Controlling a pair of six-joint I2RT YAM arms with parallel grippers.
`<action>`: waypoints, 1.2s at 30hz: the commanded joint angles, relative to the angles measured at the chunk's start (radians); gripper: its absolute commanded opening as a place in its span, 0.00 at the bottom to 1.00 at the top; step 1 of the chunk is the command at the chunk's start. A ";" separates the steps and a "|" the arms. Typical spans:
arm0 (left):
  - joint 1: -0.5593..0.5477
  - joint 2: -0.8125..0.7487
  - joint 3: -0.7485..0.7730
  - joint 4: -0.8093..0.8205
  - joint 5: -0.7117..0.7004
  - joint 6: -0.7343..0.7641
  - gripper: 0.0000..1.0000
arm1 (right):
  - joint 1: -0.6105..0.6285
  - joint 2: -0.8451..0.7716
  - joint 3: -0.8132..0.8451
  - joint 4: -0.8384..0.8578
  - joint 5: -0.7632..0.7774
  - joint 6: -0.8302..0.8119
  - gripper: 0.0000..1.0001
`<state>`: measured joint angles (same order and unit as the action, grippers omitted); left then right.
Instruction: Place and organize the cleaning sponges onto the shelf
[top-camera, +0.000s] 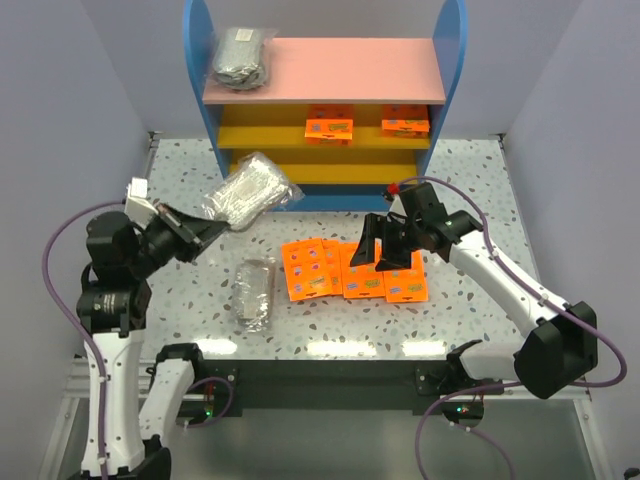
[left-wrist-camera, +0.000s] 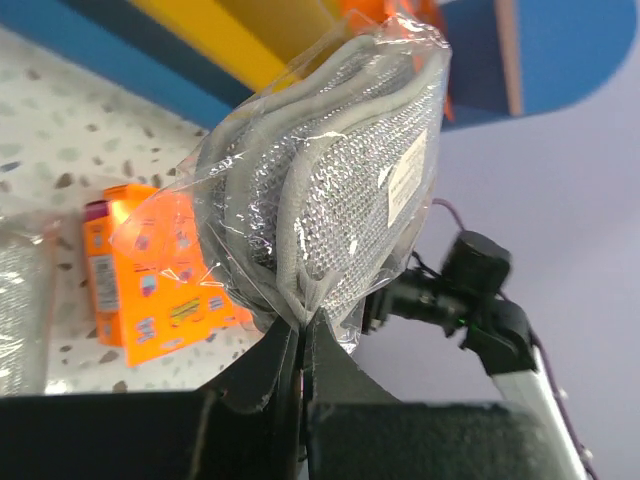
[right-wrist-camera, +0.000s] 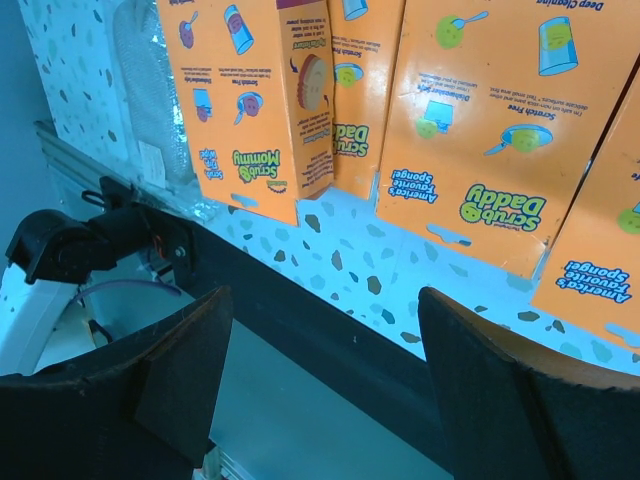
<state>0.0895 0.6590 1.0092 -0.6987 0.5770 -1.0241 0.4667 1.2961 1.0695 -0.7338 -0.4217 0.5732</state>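
Note:
My left gripper (top-camera: 207, 232) is shut on the edge of a clear bag of grey scrub pads (top-camera: 248, 190) and holds it in the air in front of the shelf (top-camera: 325, 72); the bag fills the left wrist view (left-wrist-camera: 330, 180). A second bag (top-camera: 238, 58) lies on the pink top board. A third bag (top-camera: 252, 293) lies on the table. Two orange packets (top-camera: 329, 127) sit on the upper yellow board. Several orange packets (top-camera: 350, 270) lie on the table, and they show in the right wrist view (right-wrist-camera: 470, 120). My right gripper (top-camera: 382, 255) is open and empty above them.
The table's near edge (right-wrist-camera: 330, 330) runs just below the packets in the right wrist view. The blue side panels (top-camera: 198, 60) flank the boards. The lower yellow board (top-camera: 320, 170) holds nothing that I can see. Grey walls stand on both sides.

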 joint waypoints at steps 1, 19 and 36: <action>0.004 0.097 0.245 0.255 0.213 0.027 0.00 | 0.006 -0.029 0.037 0.007 -0.025 -0.010 0.78; -0.393 0.685 0.905 0.415 -0.357 -0.142 0.00 | 0.004 -0.038 0.055 0.082 -0.023 0.034 0.78; -0.861 1.070 1.246 0.297 -1.345 -0.289 0.00 | 0.003 -0.054 0.041 0.097 0.001 0.039 0.78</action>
<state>-0.7792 1.7287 2.2414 -0.4294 -0.5503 -1.2385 0.4667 1.2755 1.0832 -0.6575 -0.4179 0.6132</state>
